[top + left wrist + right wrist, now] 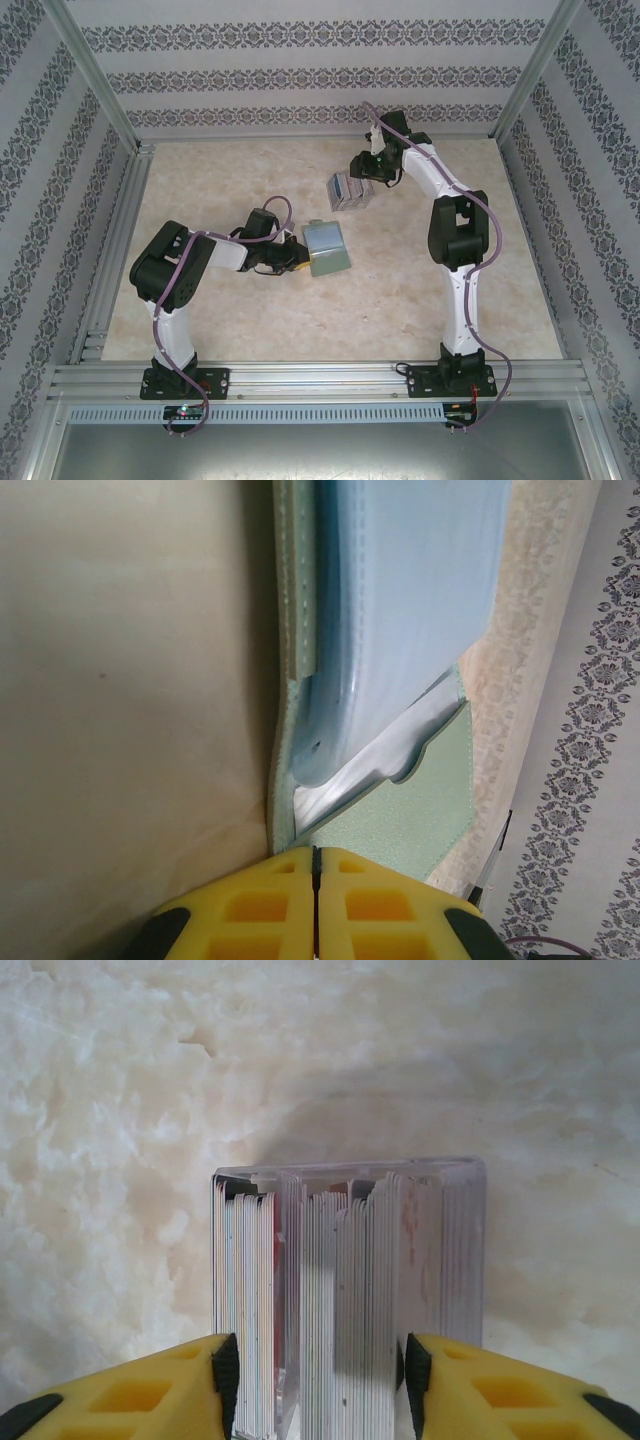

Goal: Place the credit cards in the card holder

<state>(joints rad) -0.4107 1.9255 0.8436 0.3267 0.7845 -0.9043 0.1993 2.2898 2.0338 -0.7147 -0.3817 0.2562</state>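
The credit cards stand on edge as a tight bundle in a clear case at the back middle of the table. In the right wrist view the credit cards sit between my right gripper's black pads, which are still open on both sides of the bundle's middle part. My right gripper reaches down onto them from the far side. The grey-green card holder lies in the middle of the table. The card holder is partly open, showing pale blue lining. My left gripper is shut on its near edge, at the holder's left side.
The marble-look table is ringed by patterned walls and an aluminium frame rail at the near edge. Bare tabletop lies in front of and to the right of the card holder.
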